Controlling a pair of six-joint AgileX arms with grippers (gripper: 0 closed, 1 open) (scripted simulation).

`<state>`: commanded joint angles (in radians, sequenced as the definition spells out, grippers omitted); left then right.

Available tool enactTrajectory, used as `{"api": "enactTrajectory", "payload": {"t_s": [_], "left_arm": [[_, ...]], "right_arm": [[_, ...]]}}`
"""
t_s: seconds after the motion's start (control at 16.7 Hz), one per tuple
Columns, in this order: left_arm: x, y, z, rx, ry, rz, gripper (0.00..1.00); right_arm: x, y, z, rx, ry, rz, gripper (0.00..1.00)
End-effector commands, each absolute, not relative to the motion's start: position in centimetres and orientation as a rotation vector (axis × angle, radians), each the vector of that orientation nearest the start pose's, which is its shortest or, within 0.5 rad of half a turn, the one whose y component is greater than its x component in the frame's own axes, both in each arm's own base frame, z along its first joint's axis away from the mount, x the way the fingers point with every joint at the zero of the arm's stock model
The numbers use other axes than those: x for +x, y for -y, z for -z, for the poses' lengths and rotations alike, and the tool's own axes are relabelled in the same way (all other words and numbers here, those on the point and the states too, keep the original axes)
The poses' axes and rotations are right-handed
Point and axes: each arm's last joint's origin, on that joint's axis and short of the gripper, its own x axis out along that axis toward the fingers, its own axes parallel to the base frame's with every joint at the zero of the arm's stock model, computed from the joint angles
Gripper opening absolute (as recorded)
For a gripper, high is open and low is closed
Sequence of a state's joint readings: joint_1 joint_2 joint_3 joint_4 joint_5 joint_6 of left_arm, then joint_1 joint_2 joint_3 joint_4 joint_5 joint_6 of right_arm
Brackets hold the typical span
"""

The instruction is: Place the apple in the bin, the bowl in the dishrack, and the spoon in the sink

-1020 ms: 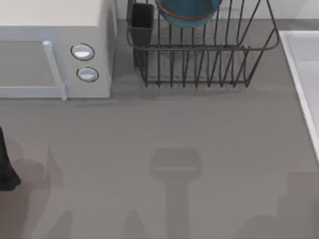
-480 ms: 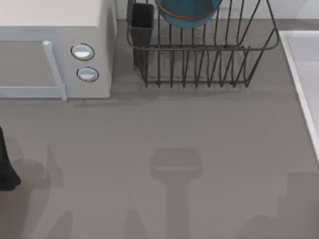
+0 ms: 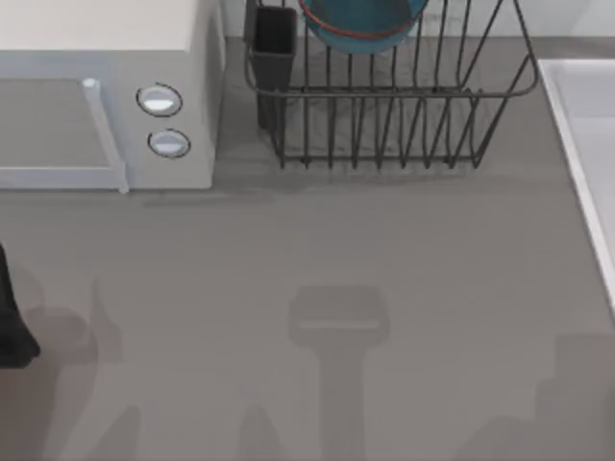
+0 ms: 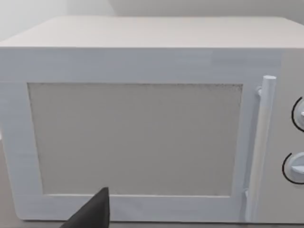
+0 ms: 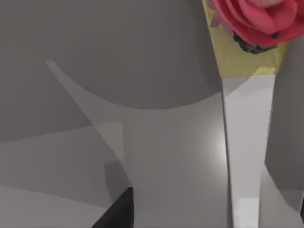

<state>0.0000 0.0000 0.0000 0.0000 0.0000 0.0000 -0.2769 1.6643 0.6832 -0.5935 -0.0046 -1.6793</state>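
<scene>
While the left arm (image 3: pixel 12 327) sits parked at the frame's left edge, its claw's spread impossible to judge, the white microwave (image 3: pixel 106 96) fills the upper left. Centre top, the bowl (image 3: pixel 360 24) rests inside the dishrack (image 3: pixel 384 96). At the right edge, the sink (image 3: pixel 586 144) borders the grey counter (image 3: pixel 336 250).

Left arm (image 3: pixel 12 322): dark piece at the far left edge of the top view, lower half of the frame, over the table. Left claw (image 4: pixel 90 213): one dark fingertip pokes up at the bottom edge of the left wrist view, left of centre. Right claw (image 5: pixel 116 211): dark finger tip at the bottom edge of the right wrist view, left of centre.
</scene>
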Motion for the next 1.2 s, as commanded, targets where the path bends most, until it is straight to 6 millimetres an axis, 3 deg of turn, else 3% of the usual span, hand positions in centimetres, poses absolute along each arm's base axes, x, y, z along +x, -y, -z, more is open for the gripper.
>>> {"api": "enactTrajectory", "payload": {"t_s": [0.48,0.54,0.78,1.2], "left_arm": [[10.6,0.1,-16.0,0.0,0.0,0.0,1.0],[10.6,0.1,-16.0,0.0,0.0,0.0,1.0],[10.6,0.1,-16.0,0.0,0.0,0.0,1.0],[10.6,0.1,-16.0,0.0,0.0,0.0,1.0]], "right_arm": [[22.7,6.4,-9.3,-1.08,-1.282,-1.09,0.0],[22.6,6.3,-11.5,-1.068,-1.309,-1.054,0.0],[23.0,6.5,-13.0,-1.068,-1.307,-1.056,0.0],[22.9,6.4,-19.7,-1.062,-1.314,-1.065,0.0]]}}
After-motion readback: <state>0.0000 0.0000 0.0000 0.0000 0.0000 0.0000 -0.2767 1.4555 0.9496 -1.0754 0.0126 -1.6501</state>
